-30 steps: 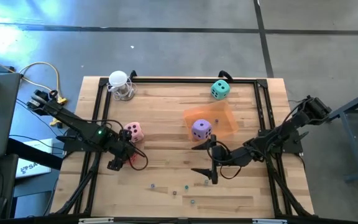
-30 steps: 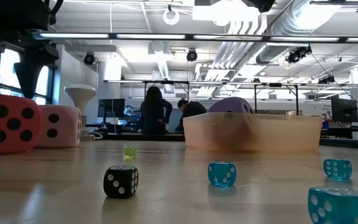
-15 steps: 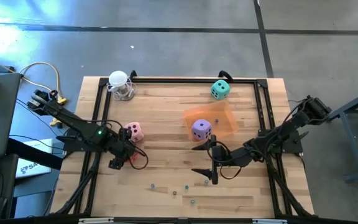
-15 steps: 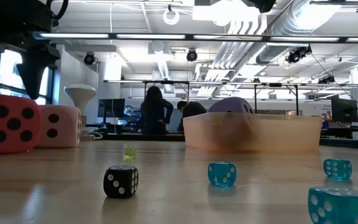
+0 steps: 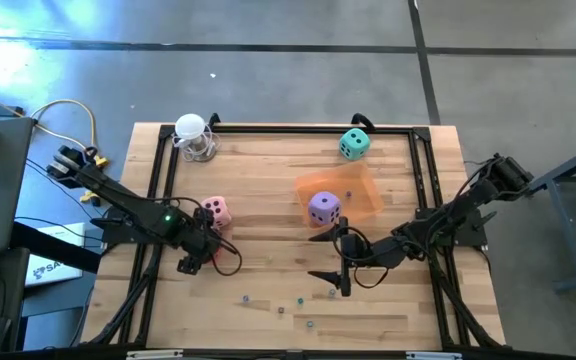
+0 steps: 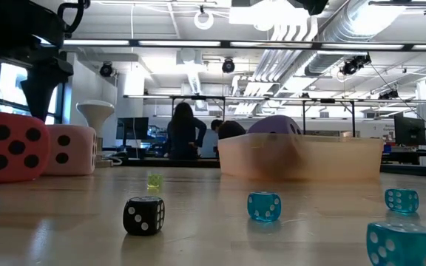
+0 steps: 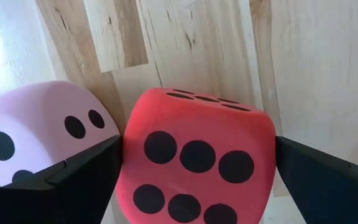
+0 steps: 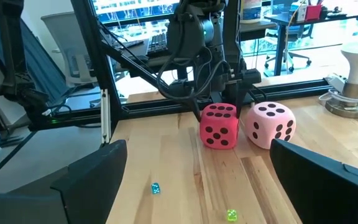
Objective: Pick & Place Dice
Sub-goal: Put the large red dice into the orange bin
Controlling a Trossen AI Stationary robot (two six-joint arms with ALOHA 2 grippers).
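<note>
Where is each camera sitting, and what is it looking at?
High view: above the table, looking straight down; both arms show, left pincer over the red die, right pincer open.
Low view: at tabletop height, looking across at the red die, the pink die and the room.
Left wrist view: on the left arm, looking past its fingers at the red die between them.
Right wrist view: on the right arm, facing the left arm.
All share the red and pink dice.
</note>
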